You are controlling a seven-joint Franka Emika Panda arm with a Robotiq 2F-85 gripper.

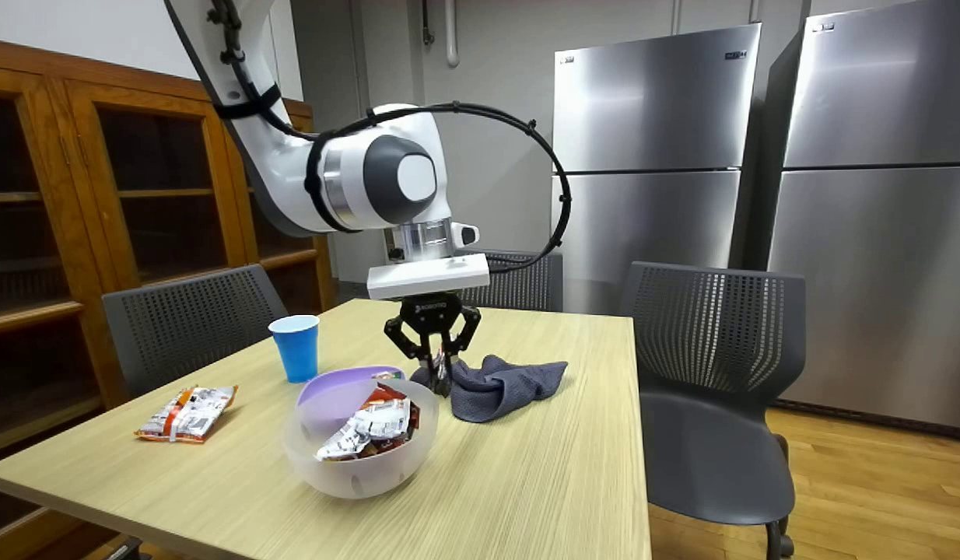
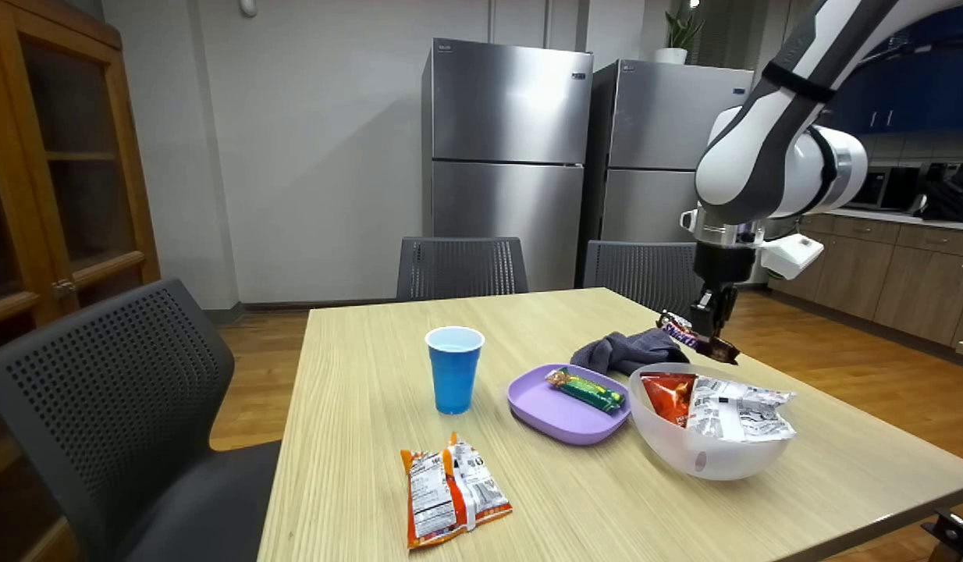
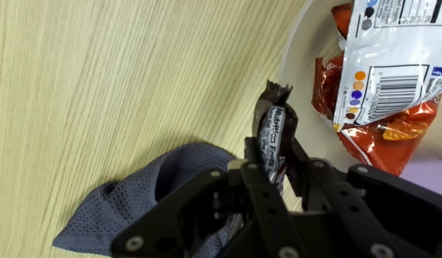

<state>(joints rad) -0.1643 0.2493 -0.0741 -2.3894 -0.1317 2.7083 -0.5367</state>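
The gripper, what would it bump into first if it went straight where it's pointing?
Probably the table: the gripper points down near the gap between the towel and the bowl. Depth is unclear, so the candy bar it holds might touch the bowl first.

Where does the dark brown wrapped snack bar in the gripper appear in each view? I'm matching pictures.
In an exterior view: the dark brown wrapped snack bar, nearly end-on, below and slightly left of centre.
In an exterior view: the bar, lengthwise, right of and slightly below centre.
Wrist view: the bar, right of centre, about halfway up.
Shared landmark: the crumpled blue-grey fabric cloth, visible in all three views.
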